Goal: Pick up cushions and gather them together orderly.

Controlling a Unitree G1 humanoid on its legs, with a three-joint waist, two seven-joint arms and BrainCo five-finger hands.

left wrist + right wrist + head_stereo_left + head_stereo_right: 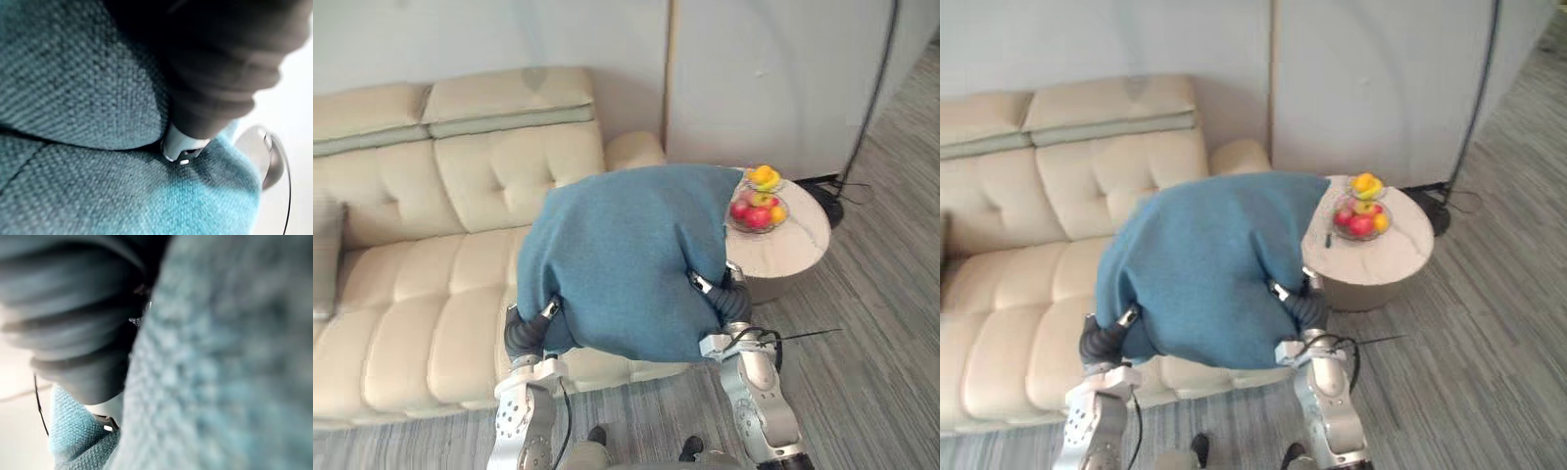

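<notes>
Bulging btw L robot hand (523,335), R robot hand (736,300), big teal woven cushion (626,257), puffy; grips can't tell

You've got a cushion (626,259) of coarse woven cloth here, teal and matt, and up close in the wrist views the weave reads rough and nubbly. The left hand (525,335) and right hand (736,302) show dark ribbed covers, matt and rubbery-looking. Behind, your sofa (421,284) is cream and leather-like, smooth with a soft sheen, buttoned into tufts. The side table (798,245) has a pale, smooth, stone-like top. On it sits a clear glassy bowl (736,223) of glossy fruit (754,215). The floor (871,323) is grey, matt, finely ribbed like carpet.
</notes>
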